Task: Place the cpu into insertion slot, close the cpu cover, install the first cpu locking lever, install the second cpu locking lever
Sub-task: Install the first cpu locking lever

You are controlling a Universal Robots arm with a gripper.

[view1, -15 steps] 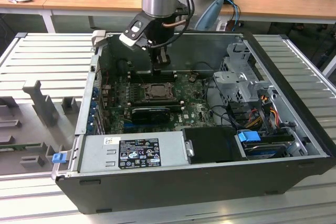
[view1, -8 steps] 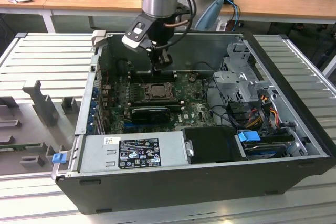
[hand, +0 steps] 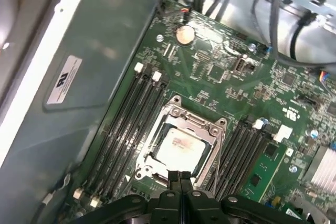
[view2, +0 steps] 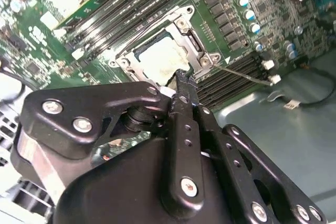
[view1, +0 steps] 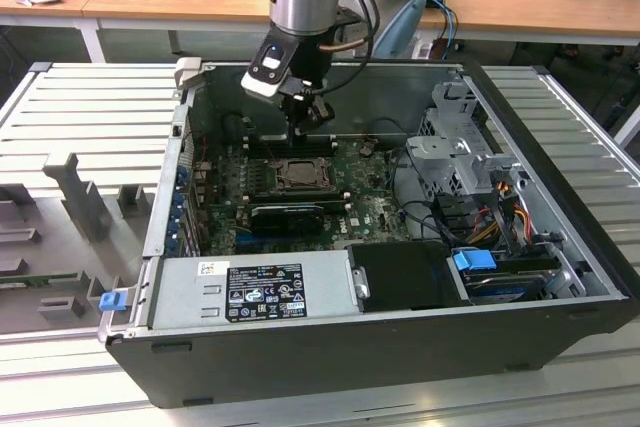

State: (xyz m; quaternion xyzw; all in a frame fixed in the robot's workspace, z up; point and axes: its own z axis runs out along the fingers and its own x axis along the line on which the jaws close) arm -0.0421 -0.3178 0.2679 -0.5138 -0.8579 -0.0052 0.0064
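exterior view, gripper: the gripper (view1: 308, 125) hangs just above the insertion slot (view1: 280, 179), down inside the open computer case (view1: 330, 357).
exterior view, writing: there's a white sticker (view1: 264, 292) with black print on the grey power supply (view1: 200, 292), well in front of the slot. Can't make out a word of it.
exterior view, other bits: a long black card (view1: 288, 215) lies just in front of the slot.
second wrist view, fingers: pressed together with nothing pinched between them. The tips (view2: 182, 77) sit right at the slot's edge, and I can't tell if they touch it.
second wrist view, cpu: the cpu (view2: 157, 59) sits in the slot with its pale face up, and the gripper body hides part of it.
second wrist view, cover: the cpu cover (view2: 191, 38) frames the chip. A thin metal rod (view2: 244, 76) sticks out beside the slot, and I can't tell whether it's latched.
first wrist view, cpu: it's seated in the slot and shows through the cover's window (hand: 178, 148).
first wrist view, gripper: shut tight, with the tips at the slot's rim (hand: 180, 176).
first wrist view, writing: a label (hand: 65, 80) on the case wall beyond the memory slots (hand: 134, 124), unreadable. A coin battery (hand: 184, 35) sits farther off.
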